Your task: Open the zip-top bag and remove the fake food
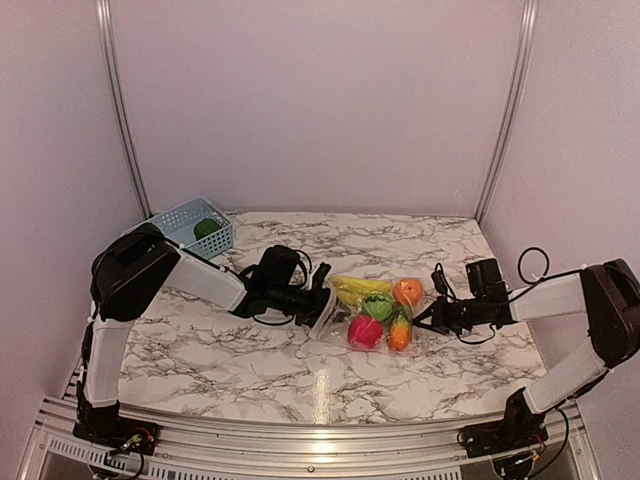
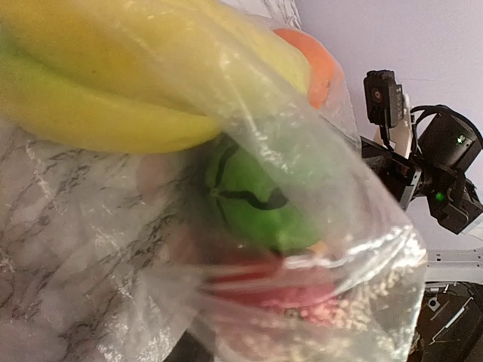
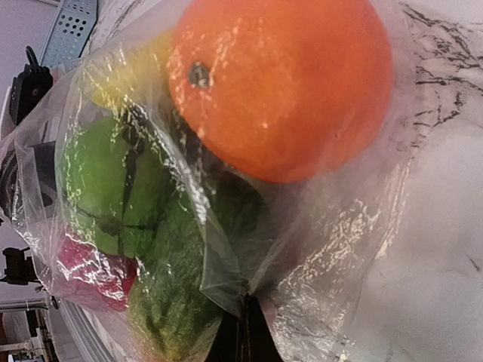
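Clear crinkly zip-top bag (image 1: 385,322) mid-table, glossy fake food (image 1: 366,331) packed inside: yellow bananas, orange, green and red pieces | my right pincer (image 1: 424,320) clamped on its 3 o'clock edge; my left pincer (image 1: 322,308) at 9 o'clock, grip unreadable | bare marble tabletop (image 1: 250,360) at 6 and 12 | blue lattice basket (image 1: 185,222) well apart, 10 o'clock

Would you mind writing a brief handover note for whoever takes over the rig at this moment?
Left gripper: at the left edge of the zip-top bag; fingers hidden, grip cannot be told.
Right gripper: shut on plastic at the bag's right edge.
Fake food: inside the bag, mid-table; one green item lies in the blue basket.
Done: both arms at the bag; no opening visible.
Left: open the bag, take out the food.
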